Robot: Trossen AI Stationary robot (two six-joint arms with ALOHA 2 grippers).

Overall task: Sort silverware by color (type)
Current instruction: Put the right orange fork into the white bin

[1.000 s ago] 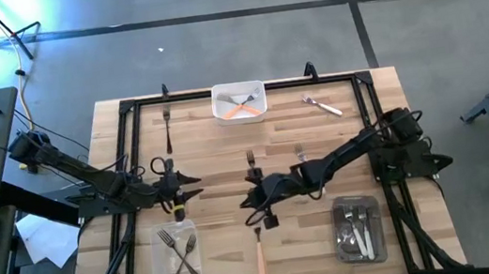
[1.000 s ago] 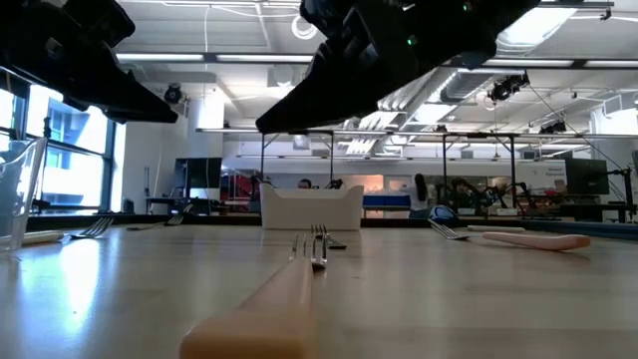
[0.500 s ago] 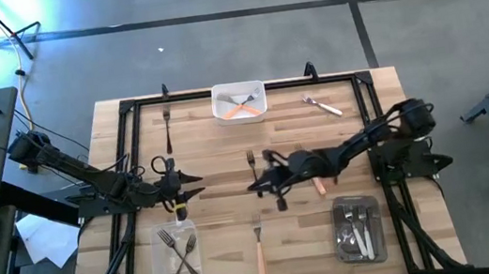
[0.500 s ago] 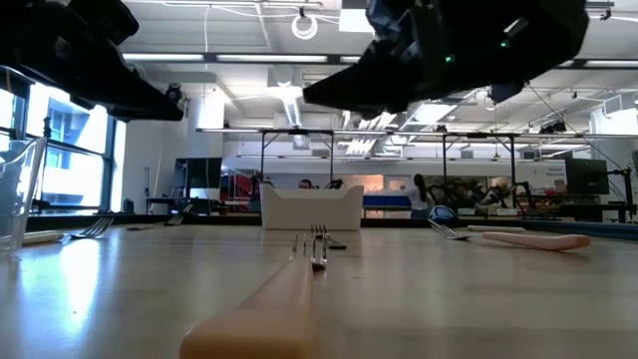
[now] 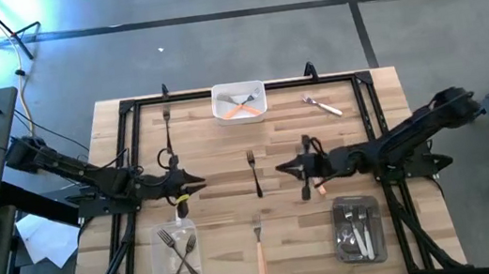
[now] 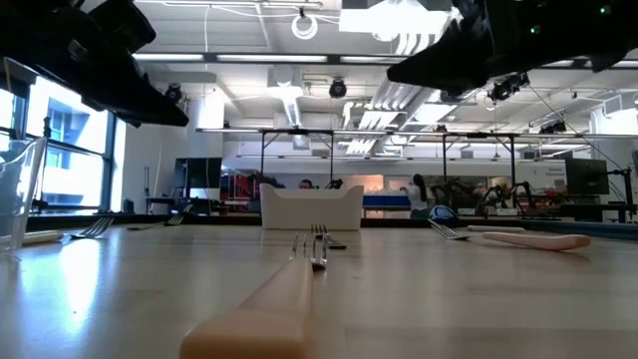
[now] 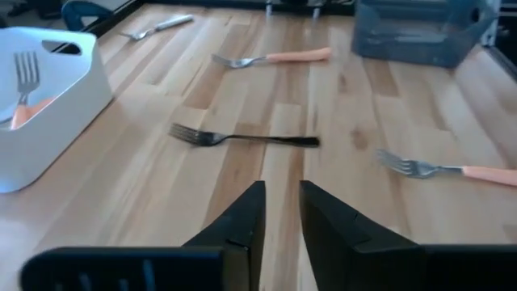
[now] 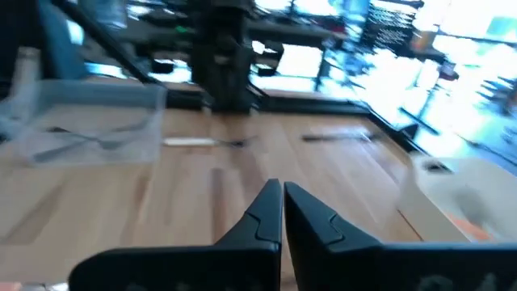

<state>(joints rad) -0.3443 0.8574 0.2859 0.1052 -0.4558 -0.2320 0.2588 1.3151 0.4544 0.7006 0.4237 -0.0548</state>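
Loose forks lie flat on the wooden table. A dark all-metal fork [image 5: 254, 172] [image 7: 242, 139] sits mid-table between the two grippers. An orange-handled fork [image 5: 259, 249] [image 6: 269, 309] lies near the near edge. Another orange-handled fork [image 5: 317, 182] [image 7: 271, 58] shows under the right arm. A white-handled fork [image 5: 323, 105] and a dark fork [image 5: 167, 123] lie toward the far edge. My left gripper [image 5: 198, 178] [image 7: 281, 202] hovers left of the middle fork, narrowly open and empty. My right gripper [image 5: 279, 168] [image 8: 283, 194] hovers right of it, shut and empty.
A white tray [image 5: 239, 101] at the far edge holds an orange-handled fork. A clear tray [image 5: 175, 257] near left holds dark forks. A grey tray [image 5: 359, 228] near right holds white-handled forks. Black frame rails run along the table's sides.
My right gripper has drawn back from above the near orange-handled fork, moving toward the table's right edge and a little toward the far edge, with the arm folding back. It stayed shut and carried nothing. No fork has moved.
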